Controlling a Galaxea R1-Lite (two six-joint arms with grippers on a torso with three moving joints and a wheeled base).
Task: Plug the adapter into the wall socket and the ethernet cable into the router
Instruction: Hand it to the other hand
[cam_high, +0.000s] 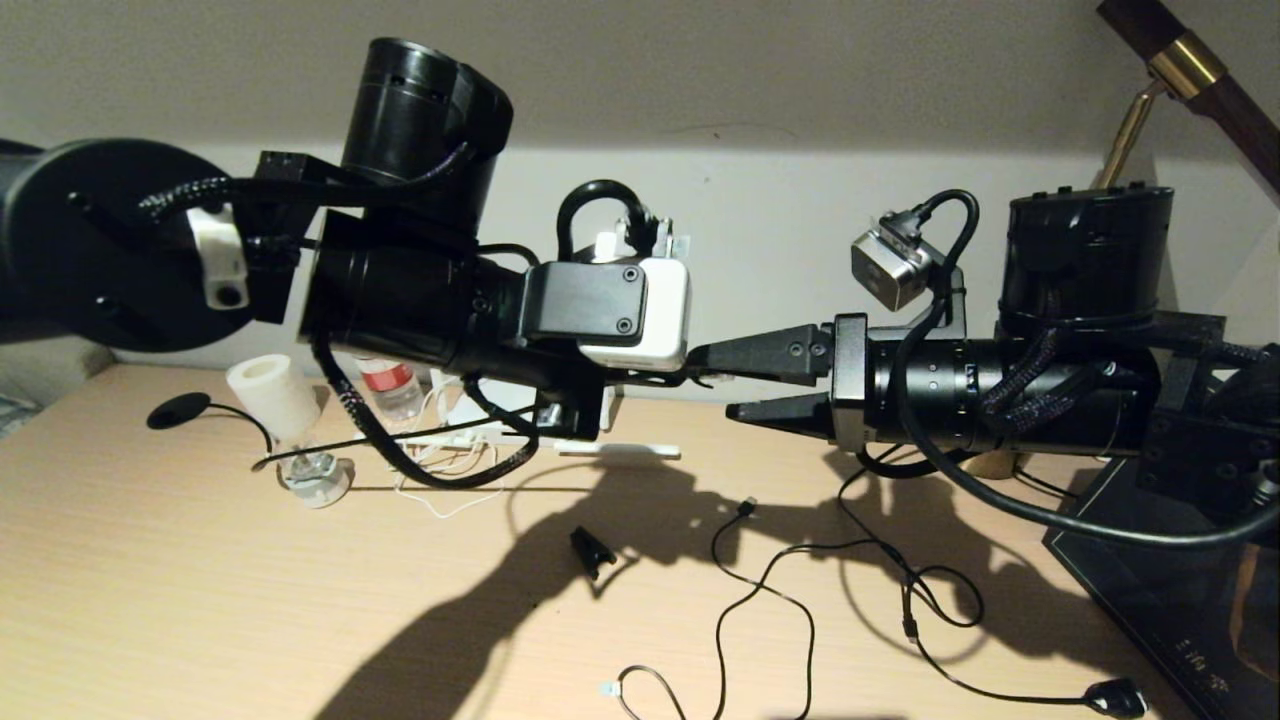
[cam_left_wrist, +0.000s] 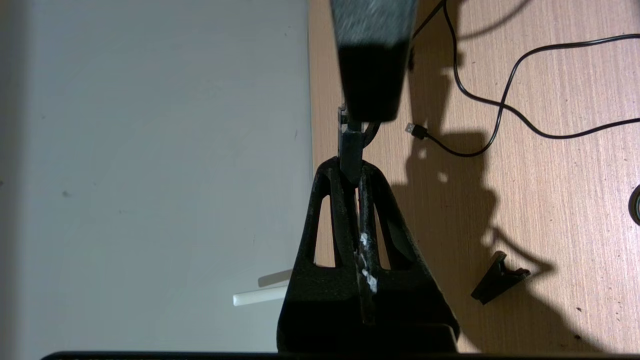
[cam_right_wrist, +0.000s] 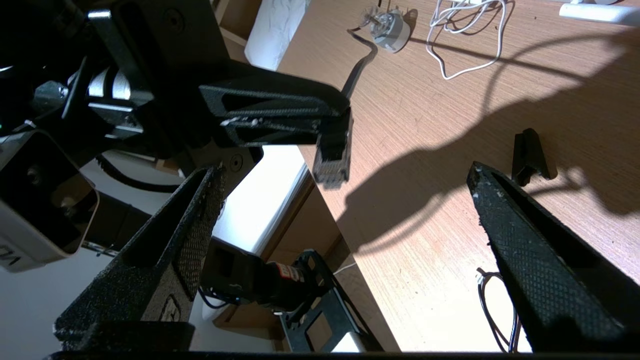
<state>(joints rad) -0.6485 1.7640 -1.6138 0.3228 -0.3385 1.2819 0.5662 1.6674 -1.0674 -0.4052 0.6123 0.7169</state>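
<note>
My left gripper (cam_left_wrist: 352, 167) is raised above the desk and shut on the ethernet cable (cam_right_wrist: 359, 67), just behind its connector (cam_right_wrist: 332, 155), which sticks out past the fingertips. The flat black cable drops from there to the desk at the left (cam_high: 300, 455). My right gripper (cam_right_wrist: 345, 170) is open and faces the left one, with the connector in front of its spread fingers. One white antenna (cam_high: 620, 452) of the router shows by the wall; its body is hidden behind my left arm. A thin white cord (cam_high: 440, 490) lies there; the adapter and the wall socket are out of view.
A small black clip (cam_high: 592, 550) and a thin black USB cable (cam_high: 745, 507) lie mid-desk. A white roll (cam_high: 272, 395), a small bottle (cam_high: 392, 385) and a clear part (cam_high: 315, 475) stand at the back left. A lamp's dark base (cam_high: 1180, 580) fills the right; its black plug (cam_high: 1115, 695) lies by the front edge.
</note>
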